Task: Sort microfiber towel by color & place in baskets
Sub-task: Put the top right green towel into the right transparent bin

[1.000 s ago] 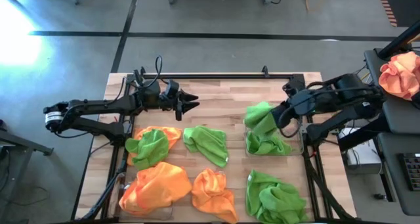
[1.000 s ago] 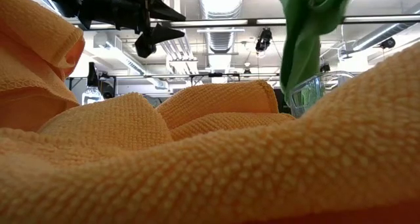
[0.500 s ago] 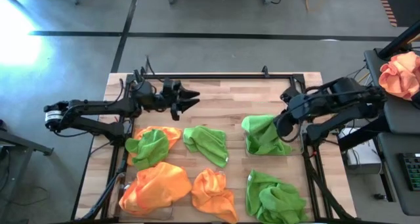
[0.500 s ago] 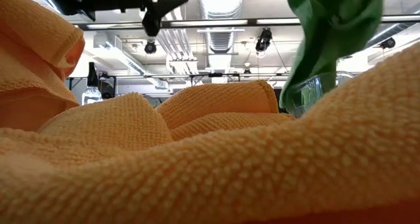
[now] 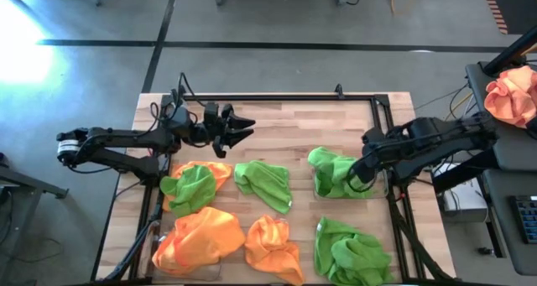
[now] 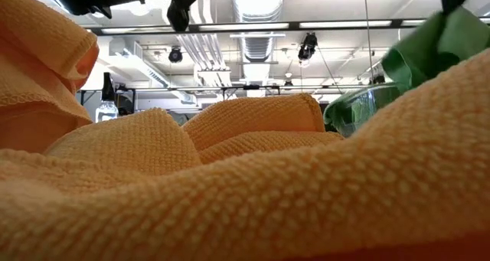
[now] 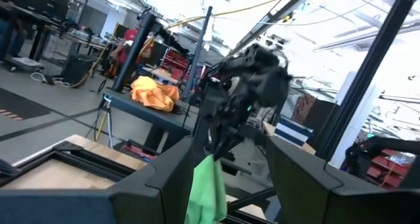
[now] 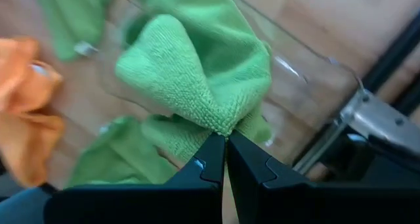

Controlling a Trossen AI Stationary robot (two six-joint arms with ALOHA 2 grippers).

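Near edge of table, high view: two orange towels (image 5: 198, 240) & (image 5: 270, 247) on the left side, one green heap (image 5: 351, 251) at right, prob sitting in a basket but its rim is hard to make out. One orange cloth fills most of the low view, but the held green towel and the clear basket's edge show at right.

Mid-table: green towel lying on an orange one (image 5: 195, 184) at left, loose green towel (image 5: 265, 183) beside it.

Right side: right gripper (image 5: 360, 174) has fingers pinched tight on a green towel (image 8: 203, 86), holding it by a gathered corner over the clear basket (image 8: 308, 86). Rest of the cloth hangs down into/over the basket, more green already under it. Step in hand = dropping green into the right-hand basket.

Far side: left gripper (image 5: 237, 129) up near the back rail, fingers apart, empty, waiting.

Next, imo: R lowers a bit so the cloth clears the rim, then lets go & pulls up. After that the loose green mid-table, plus the one on the orange pile. Oranges not yet sorted; orange basket not clearly visible to me.
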